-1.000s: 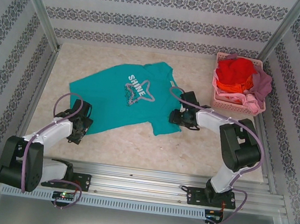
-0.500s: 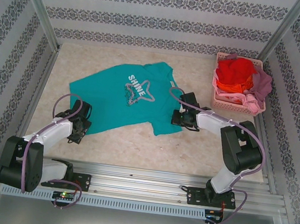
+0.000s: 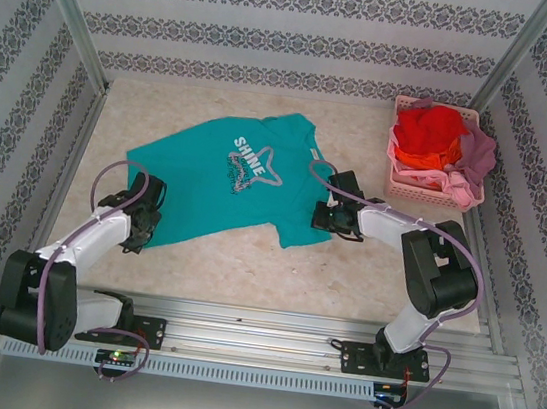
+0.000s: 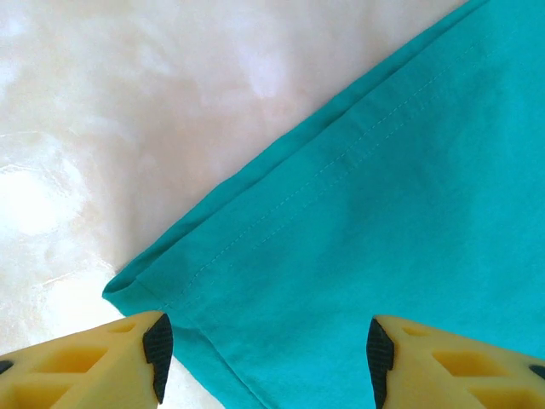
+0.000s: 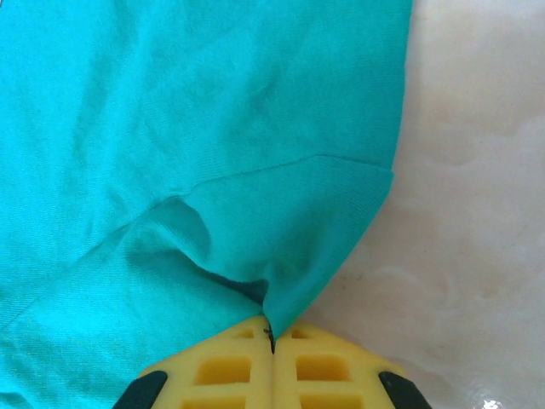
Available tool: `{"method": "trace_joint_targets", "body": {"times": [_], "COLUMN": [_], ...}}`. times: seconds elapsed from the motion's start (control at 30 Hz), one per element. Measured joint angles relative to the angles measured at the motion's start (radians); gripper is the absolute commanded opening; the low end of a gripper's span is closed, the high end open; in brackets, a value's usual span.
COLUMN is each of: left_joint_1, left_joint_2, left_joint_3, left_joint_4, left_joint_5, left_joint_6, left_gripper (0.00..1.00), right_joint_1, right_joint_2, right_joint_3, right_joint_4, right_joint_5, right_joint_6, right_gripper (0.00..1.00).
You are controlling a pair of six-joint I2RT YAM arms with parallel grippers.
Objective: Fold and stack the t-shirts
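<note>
I read the right hand (image 5: 271,339) as clamped on a pinched fold at the edge of the teal t-shirt (image 5: 170,128). The left hand (image 4: 266,349) is wide, straddling the shirt's hem corner. The shirt lies spread on the surface (image 3: 365,277). The other t-shirts (image 3: 433,140) sit in the basket (image 3: 412,189).

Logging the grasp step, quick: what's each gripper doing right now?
Left gripper: open, over a hem corner of the teal t-shirt, holding nothing.
Right gripper: closed on a fold of the teal t-shirt.
</note>
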Motion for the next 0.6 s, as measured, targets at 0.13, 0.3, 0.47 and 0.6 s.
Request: {"method": "trace_joint_targets", "body": {"times": [0.13, 0.3, 0.47, 0.6], "left_joint_1": [0.0, 0.0, 0.009, 0.015], "left_joint_2": [0.063, 0.103, 0.13, 0.152], "left_joint_3": [0.01, 0.009, 0.009, 0.009], "left_joint_4": [-0.017, -0.023, -0.017, -0.003], "left_joint_5": [0.005, 0.009, 0.006, 0.0], "left_joint_6": [-0.008, -0.022, -0.02, -0.022], "left_gripper": [0.62, 0.55, 0.35, 0.37], "right_joint_1": [0.0, 0.0, 0.0, 0.0], "right_joint_2": [0.0, 0.004, 0.005, 0.005], "right_joint_3": [0.0, 0.0, 0.0, 0.0], "right_joint_4": [0.0, 0.0, 0.003, 0.004], "right_joint_5": [-0.007, -0.008, -0.008, -0.011], "right_joint_6": [0.0, 0.0, 0.0, 0.0], "right_gripper": [0.0, 0.0, 0.0, 0.0]}}
